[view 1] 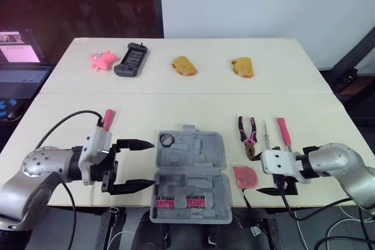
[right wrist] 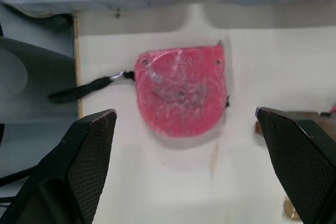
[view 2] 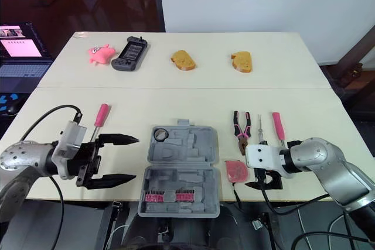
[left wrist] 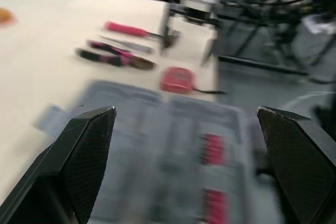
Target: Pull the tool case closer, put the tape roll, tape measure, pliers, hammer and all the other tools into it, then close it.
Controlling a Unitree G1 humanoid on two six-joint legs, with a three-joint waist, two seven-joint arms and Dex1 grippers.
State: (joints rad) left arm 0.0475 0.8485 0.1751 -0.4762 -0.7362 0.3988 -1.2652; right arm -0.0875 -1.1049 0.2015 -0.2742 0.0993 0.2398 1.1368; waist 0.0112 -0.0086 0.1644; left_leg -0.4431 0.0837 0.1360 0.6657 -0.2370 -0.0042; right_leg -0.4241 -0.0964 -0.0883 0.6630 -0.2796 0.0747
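Plenty of bare surface [view 1: 176,109] is left beyond the tool case [view 1: 190,171], so passage there is easy. Right of the case it's tighter: the tape measure [view 1: 245,177] is boxed in by the case wall and the pliers [view 1: 248,136] close behind.

Pale table [view 1: 176,103], open tool case [view 1: 190,168], pliers [view 1: 247,136], tape measure [view 1: 245,176], screwdriver [view 1: 283,133], handheld console [view 1: 132,60], pink toy [view 1: 101,60]

Silver-grey rounded arms [view 1: 41,168], white wrist blocks [view 1: 96,144], black cables [view 1: 64,118] looping off; left tool [view 1: 152,164] and right tool [right wrist: 185,113]: black pointed cross-hatched fingers [left wrist: 84,145].
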